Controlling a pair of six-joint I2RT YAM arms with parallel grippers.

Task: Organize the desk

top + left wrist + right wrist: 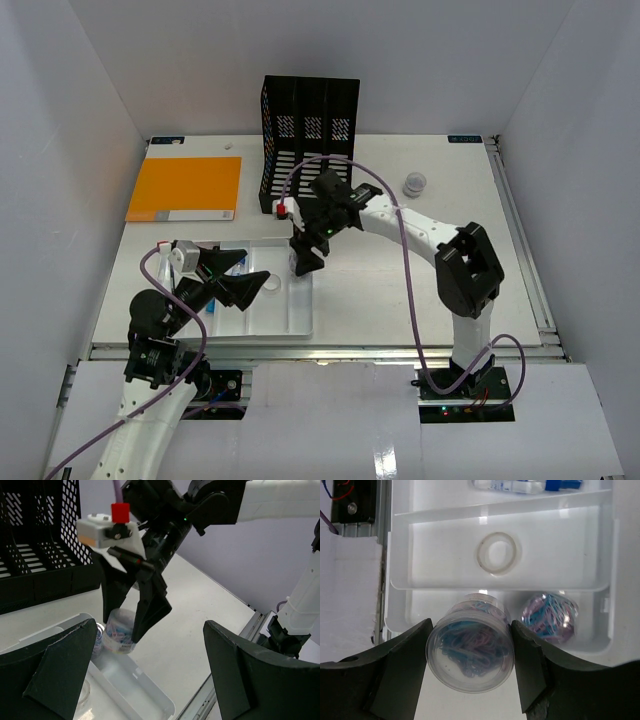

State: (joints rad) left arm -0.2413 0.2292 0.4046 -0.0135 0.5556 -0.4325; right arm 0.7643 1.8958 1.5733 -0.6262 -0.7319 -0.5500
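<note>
Centrally, white tabletop (370,290) with metal rail edges, spanning the enclosure floor and carrying all else. Toward its near left, white compartmented tray (290,315). Above the tray's right-hand end compartment, right gripper (303,255), fingers (395,670) closed around a clear jar of coloured paper clips (470,650), held upright just beside a second jar (550,616) already lying in that compartment. Held jar seen from the right wrist partly over the tray's outer rim. Best nudged inward until clear of the wall, lowered straight, kept off the neighbouring jar, and released only once seated. Contact with the tray floor not discernible. In the adjoining compartment, a clear tape ring (496,553). Over the tray's middle, left gripper (252,272), fingers spread wide and empty; advisable to keep it out of the descent path. Farther out: black file rack (308,150), orange folder (185,188), small lidded container (415,184) alone toward the far right. No brand, label or writing legible; print on the blue-and-white item (520,485) too small to read.
</note>
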